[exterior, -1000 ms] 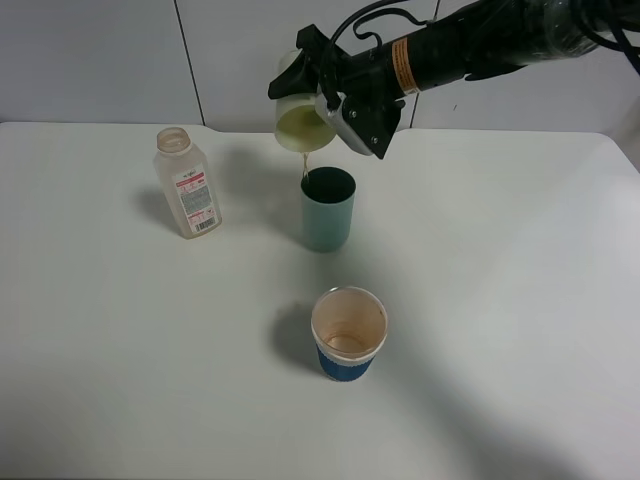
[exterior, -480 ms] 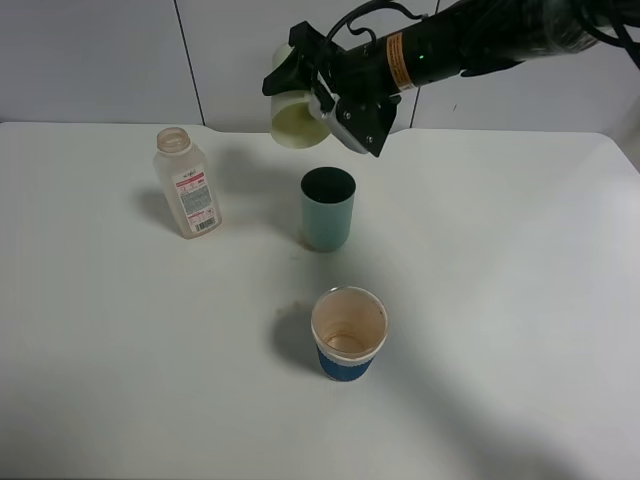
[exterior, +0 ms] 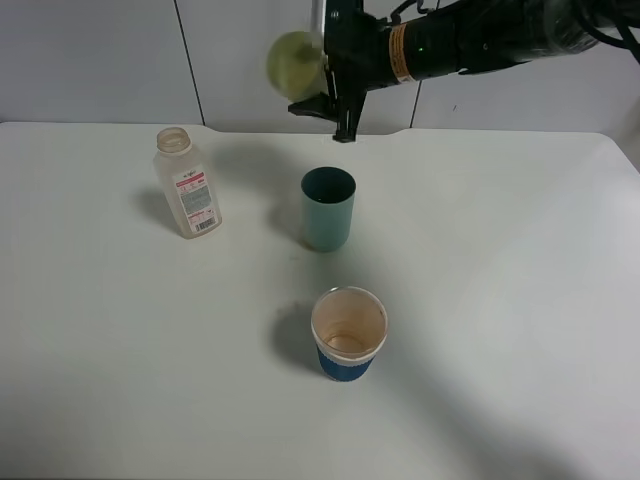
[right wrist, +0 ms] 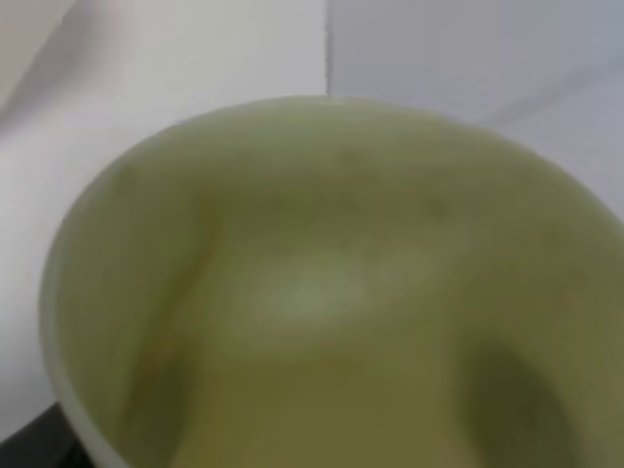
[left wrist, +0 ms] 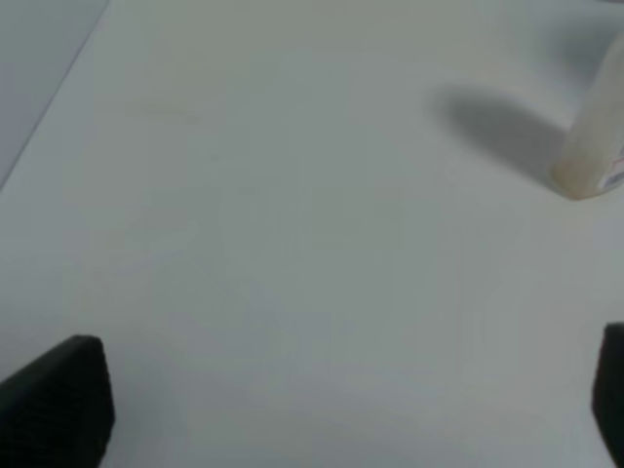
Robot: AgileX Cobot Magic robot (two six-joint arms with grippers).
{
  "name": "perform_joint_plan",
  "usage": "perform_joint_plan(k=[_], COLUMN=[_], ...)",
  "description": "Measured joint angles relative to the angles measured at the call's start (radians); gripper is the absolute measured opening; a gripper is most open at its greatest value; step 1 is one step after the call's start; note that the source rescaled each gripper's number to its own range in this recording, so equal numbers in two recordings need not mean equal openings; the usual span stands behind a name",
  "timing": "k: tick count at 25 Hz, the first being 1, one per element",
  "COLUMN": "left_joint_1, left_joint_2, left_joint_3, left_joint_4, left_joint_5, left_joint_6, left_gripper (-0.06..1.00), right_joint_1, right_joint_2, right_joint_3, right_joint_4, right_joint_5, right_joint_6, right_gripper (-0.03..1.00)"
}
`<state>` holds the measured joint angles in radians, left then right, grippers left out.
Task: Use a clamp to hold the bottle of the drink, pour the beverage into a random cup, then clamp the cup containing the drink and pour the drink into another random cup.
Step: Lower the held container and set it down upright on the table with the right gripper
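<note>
Pale yellow-green, the plastic tumbler (exterior: 293, 62) is high in the air behind the teal tumbler (exterior: 328, 208), clamped in the right claw (exterior: 322, 72). It lies on its side, with the mouth turned towards the camera. The right wrist view looks straight into it: the inside is wet with a faint brown film, and no liquid shows there. No stream falls from it. I judge that the second pour, from the pale cup into the teal one, is finished or nearly so. Whether the beverage is in the teal tumbler I cannot tell, because its inside is dark.

The next move, as I see it, calls for turning the pale tumbler upright and lowering it to a free place on the white counter (exterior: 500, 300), well apart from the teal tumbler, and only then letting the claw go.

The right arm (exterior: 470, 35) reaches in from the right side, almost level, with the wrist rolled over. The left claw (left wrist: 331, 400) has its jaws wide apart, holds nothing, and hangs high over the counter near the clear plastic bottle (exterior: 187, 182), which stands upright and capless. A blue-based paper cup (exterior: 348, 333) stands in front, apart from the rest.
</note>
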<state>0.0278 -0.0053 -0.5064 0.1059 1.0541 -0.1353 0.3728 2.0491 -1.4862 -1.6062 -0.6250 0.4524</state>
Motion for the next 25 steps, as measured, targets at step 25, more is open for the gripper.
perform_joint_plan(k=[25], left_joint_1=[0.0], left_joint_2=[0.0], left_joint_3=[0.0], left_joint_4=[0.0], left_joint_5=[0.0], left_joint_6=[0.0], left_gripper=[1.0], right_joint_1=[-0.093], right_joint_2=[0.184], right_joint_3=[0.08], right_joint_4=[0.745], right_joint_5=[0.109], right_joint_6=[0.096], right_gripper=[0.03])
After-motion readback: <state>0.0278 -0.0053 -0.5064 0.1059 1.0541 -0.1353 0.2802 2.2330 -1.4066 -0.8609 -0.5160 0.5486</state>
